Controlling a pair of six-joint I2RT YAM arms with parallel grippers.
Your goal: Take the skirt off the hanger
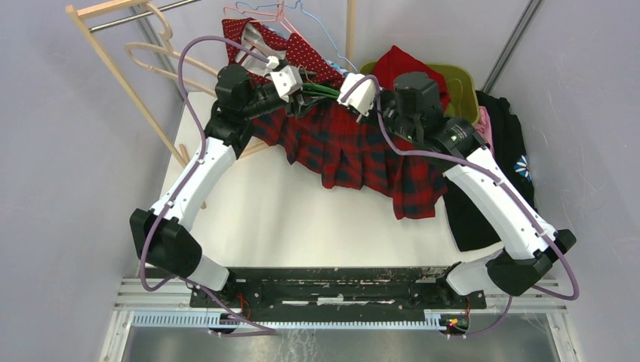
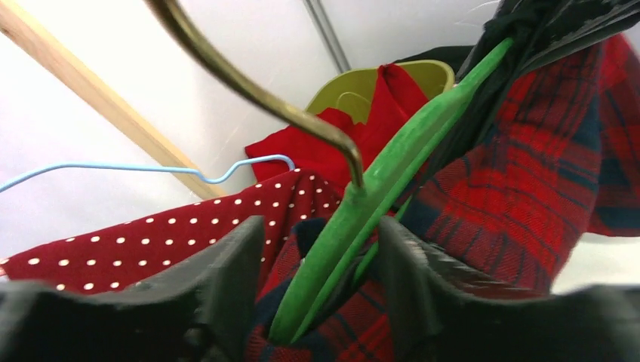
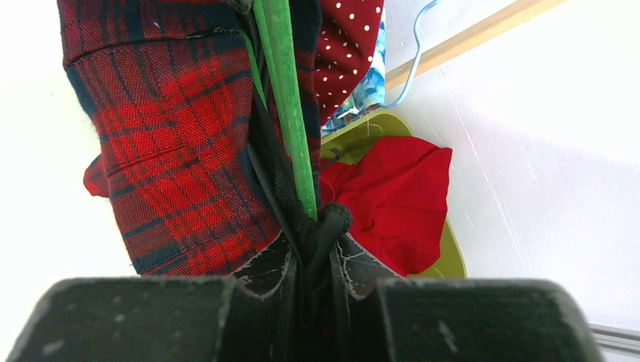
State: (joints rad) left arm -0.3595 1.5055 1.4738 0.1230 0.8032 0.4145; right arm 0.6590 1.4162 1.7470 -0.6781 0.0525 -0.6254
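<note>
A: Where's the skirt (image 1: 362,151)?
B: Red plaid, strung up between the two grippers at the far side of the table (image 1: 287,219). Its hem drapes down toward the right arm.
A: Still on the hanger (image 1: 321,90)?
B: Yes, its top edge is bunched along the green bar.
A: What about the left gripper (image 2: 317,234)?
B: Its fingers (image 2: 226,286) stand either side of the hanger near the brass hook (image 2: 249,87), with plaid cloth packed into the gap. I can't tell whether they are actually squeezing.
A: And the right gripper (image 3: 313,256)?
B: It's pinched tight on a black wad of cloth at the skirt's top, just under the end of the green bar. The plaid panel hangs left of its fingers in the wrist view.
A: What's behind?
B: A polka-dot cloth (image 1: 306,53) sits just past the left gripper, and a red cloth (image 1: 400,64) lies in the green bin (image 1: 460,79).
</note>
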